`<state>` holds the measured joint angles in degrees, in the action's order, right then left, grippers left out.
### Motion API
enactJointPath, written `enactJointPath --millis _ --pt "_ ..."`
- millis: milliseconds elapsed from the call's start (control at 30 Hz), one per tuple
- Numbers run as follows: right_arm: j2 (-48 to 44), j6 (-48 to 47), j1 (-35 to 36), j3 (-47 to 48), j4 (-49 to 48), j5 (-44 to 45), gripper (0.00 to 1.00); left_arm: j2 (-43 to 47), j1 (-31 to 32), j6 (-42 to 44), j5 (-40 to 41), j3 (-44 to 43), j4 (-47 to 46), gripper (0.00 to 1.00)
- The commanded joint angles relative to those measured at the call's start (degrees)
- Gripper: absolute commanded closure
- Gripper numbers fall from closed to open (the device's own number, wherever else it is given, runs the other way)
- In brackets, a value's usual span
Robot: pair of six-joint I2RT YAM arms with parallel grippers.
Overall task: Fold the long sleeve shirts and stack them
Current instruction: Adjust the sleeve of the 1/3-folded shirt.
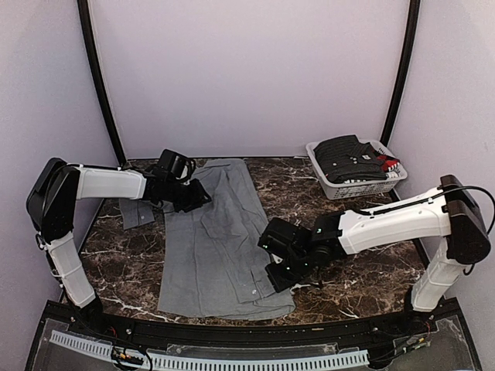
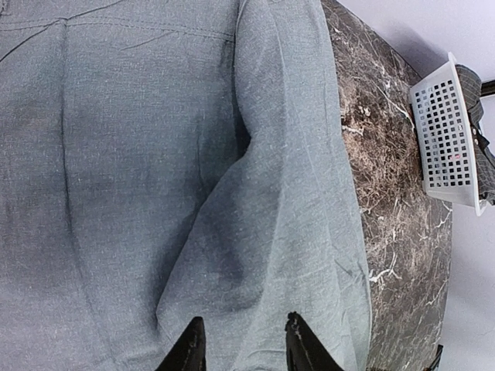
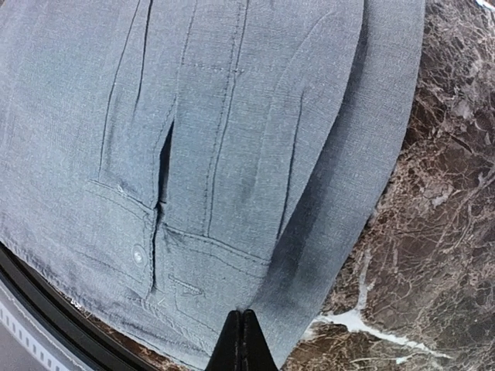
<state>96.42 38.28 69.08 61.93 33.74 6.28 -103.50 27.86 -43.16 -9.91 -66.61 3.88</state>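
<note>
A plain mid-grey long sleeve shirt [image 1: 209, 255] lies flat and lengthwise on the dark marble table [image 1: 363, 270]. One sleeve is folded over its body, and the buttoned cuff [image 3: 139, 247] lies near the front edge. My left gripper [image 1: 197, 197] is open low over the shirt's far left part, with grey cloth [image 2: 116, 154] under and between its fingertips [image 2: 193, 332]. My right gripper [image 1: 278, 278] is shut, its tips [image 3: 244, 325] at the cuff end on the shirt's right edge [image 3: 232, 116]. I see no cloth raised between them. Another cuff [image 1: 139, 212] sticks out to the left under my left arm.
A white plastic basket [image 1: 348, 188] stands at the back right and holds dark folded clothes [image 1: 348, 154] and something red. It also shows in the left wrist view [image 2: 445, 139]. A black rail [image 1: 232, 332] runs along the table's front edge.
</note>
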Motion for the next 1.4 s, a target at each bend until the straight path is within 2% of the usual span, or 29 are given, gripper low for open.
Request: enactJointPath --millis 0,667,967,1100,1233,1300,1367 --pt "-2.8 2.0 1.0 -1.2 1.6 0.8 1.00 -0.2 -0.3 1.1 -0.8 -1.8 -0.5 0.66" --pt "-7.5 7.0 3.5 -4.9 4.9 1.1 1.00 -7.3 1.9 3.5 -7.8 -8.2 0.3 0.66" --pt "-6.8 9.1 4.7 -7.3 2.7 0.8 1.00 -13.0 2.6 3.5 -8.8 -11.3 0.0 0.66" --pt "-6.6 10.0 4.6 -8.8 2.0 1.9 1.00 -15.2 2.6 3.6 -6.6 -12.3 1.6 0.67" --pt "-7.3 7.2 3.7 -5.4 1.5 5.0 0.75 -16.1 2.6 3.4 -2.0 -12.0 4.0 0.69" --pt "-6.9 2.8 1.0 -2.7 -0.1 5.5 0.71 -16.4 2.4 3.3 0.0 -11.8 4.8 0.70" --pt "-6.0 -1.5 -2.6 -0.2 -4.0 4.2 0.71 -16.7 2.1 3.1 1.2 -11.6 5.7 0.72"
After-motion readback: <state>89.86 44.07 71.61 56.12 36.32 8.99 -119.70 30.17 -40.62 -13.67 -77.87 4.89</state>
